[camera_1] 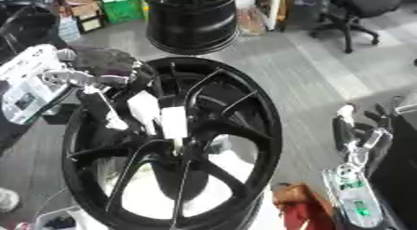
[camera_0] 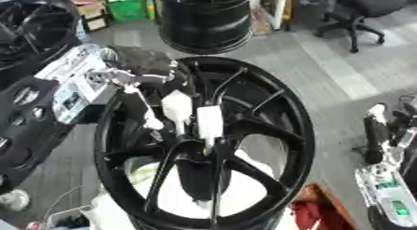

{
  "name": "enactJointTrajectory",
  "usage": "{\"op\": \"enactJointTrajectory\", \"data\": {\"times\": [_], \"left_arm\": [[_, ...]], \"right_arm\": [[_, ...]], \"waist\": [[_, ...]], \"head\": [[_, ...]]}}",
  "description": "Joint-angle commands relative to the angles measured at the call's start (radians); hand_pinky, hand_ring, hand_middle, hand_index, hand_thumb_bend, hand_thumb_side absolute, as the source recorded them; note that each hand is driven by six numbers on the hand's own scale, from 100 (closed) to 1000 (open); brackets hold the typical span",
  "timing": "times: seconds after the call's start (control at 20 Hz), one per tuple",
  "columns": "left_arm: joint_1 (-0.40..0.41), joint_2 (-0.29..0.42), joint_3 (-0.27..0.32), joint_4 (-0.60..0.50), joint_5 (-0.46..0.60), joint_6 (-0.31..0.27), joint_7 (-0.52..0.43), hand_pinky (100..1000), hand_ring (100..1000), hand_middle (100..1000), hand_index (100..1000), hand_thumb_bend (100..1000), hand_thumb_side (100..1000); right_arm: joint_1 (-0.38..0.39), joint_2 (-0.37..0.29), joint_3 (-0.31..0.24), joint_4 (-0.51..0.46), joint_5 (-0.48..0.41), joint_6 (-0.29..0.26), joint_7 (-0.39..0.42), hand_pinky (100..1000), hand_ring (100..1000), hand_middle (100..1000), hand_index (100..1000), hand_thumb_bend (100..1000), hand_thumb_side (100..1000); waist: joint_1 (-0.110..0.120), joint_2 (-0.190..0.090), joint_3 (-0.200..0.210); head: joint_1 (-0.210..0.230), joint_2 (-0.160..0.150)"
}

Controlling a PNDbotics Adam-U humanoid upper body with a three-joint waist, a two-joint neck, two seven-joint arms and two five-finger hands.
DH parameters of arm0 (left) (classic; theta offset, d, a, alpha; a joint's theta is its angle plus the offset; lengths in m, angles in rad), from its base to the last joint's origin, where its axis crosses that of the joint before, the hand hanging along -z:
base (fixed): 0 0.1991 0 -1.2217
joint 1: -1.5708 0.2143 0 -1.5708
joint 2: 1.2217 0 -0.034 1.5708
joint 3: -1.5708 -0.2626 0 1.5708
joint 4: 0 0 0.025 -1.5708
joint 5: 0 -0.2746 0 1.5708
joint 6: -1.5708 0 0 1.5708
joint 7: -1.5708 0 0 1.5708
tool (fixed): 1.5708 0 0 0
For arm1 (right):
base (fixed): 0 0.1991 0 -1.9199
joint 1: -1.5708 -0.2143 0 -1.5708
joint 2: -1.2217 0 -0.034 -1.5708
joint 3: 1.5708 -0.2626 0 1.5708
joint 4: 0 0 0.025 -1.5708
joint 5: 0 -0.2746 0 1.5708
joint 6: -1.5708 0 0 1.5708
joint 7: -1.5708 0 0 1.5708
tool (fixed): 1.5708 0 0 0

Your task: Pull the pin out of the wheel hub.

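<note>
I am reaching my left hand (camera_0: 167, 108) in from the left side, over the big black wheel hub (camera_0: 273, 108) that is lying in front of me. My dark fingers (camera_0: 209, 122) are just left of two white pegs in the middle of the wheel, right where the spokes meet. I am guessing the pin sits there, beside my fingertips (I can see the white pegs, my fingers are not covering that spot). I cannot tell if my fingers are pinching anything yet or just close to the pegs. My right hand (camera_1: 358, 131) is waiting by the right edge, and I cannot tell how its fingers are set. What could go wrong? If I am pulling at a slant, the pin might get stuck in its hole. If my fingers are only holding the tip, they might slip off and come up with nothing. My fingers are also very close to the spokes, so they could bump one and knock my hold away.
</note>
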Motion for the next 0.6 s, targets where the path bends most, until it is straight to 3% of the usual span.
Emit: {"op": "enactJointTrajectory", "data": {"times": [0.05, 0.35, 0.6], "left_arm": [[-0.02, 0.007, 0.021, 0.005, 0.0, -0.351, -0.348, 662, 522, 702, 800, 388, 392], [-0.023, 0.011, 0.027, 0.01, 0.029, -0.351, -0.348, 644, 486, 602, 724, 265, 355], [-0.025, 0.014, 0.03, 0.012, 0.065, -0.351, -0.348, 611, 429, 485, 605, 158, 309]], "right_arm": [[-0.008, -0.015, 0.001, -0.009, -0.002, -0.005, 0.001, 567, 574, 714, 869, 100, 437], [-0.007, -0.015, 0.0, -0.008, -0.003, -0.006, 0.001, 567, 575, 715, 869, 100, 436], [-0.006, -0.014, 0.0, -0.006, -0.004, -0.008, 0.001, 567, 575, 715, 869, 100, 438]], "waist": [[-0.004, -0.009, -0.002], [-0.004, -0.01, -0.003], [-0.004, -0.011, -0.003]], "head": [[0.002, -0.003], [0.003, -0.003], [0.004, -0.003]]}}
